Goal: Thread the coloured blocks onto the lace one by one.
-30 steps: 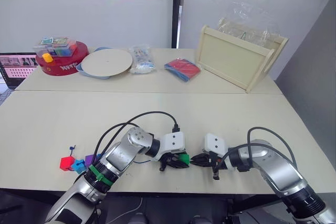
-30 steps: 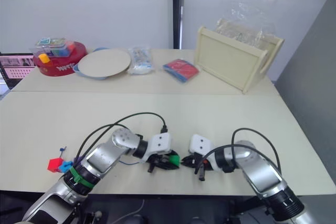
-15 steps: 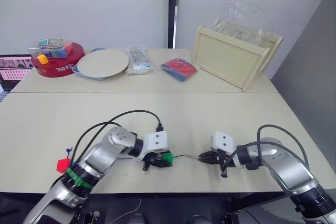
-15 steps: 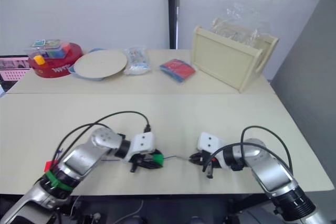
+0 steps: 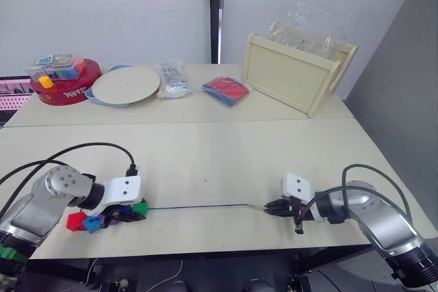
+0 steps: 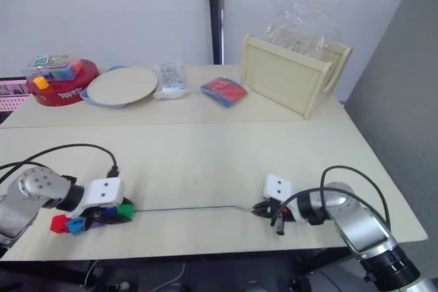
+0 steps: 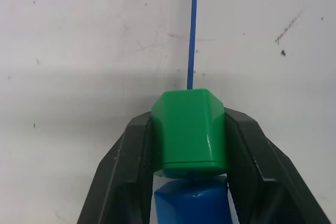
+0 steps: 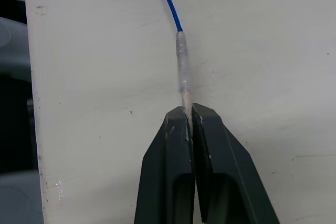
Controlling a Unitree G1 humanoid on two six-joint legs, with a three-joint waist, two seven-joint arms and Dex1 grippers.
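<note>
The blue lace (image 5: 198, 206) lies taut across the near table. My right gripper (image 5: 268, 206) is shut on its stiff pale tip (image 8: 184, 80). At the lace's other end my left gripper (image 5: 134, 210) is shut on the green block (image 7: 189, 132), with the lace running out of its far face. A blue block (image 7: 191, 203) sits directly behind the green one. Purple (image 5: 102, 220), cyan (image 5: 91, 224) and red (image 5: 75, 221) blocks follow in a row beside my left gripper.
Across the far table stand a red round tub (image 5: 61, 85) with toys on top, a pale round plate (image 5: 125, 85), a clear packet (image 5: 170, 77), a red and blue packet (image 5: 226, 90) and a wooden tray (image 5: 295, 72). The table's front edge is close to both grippers.
My two grippers have moved apart, the left one going far left with the green block along the lace until it met the other blocks. The lace is now stretched straight.
</note>
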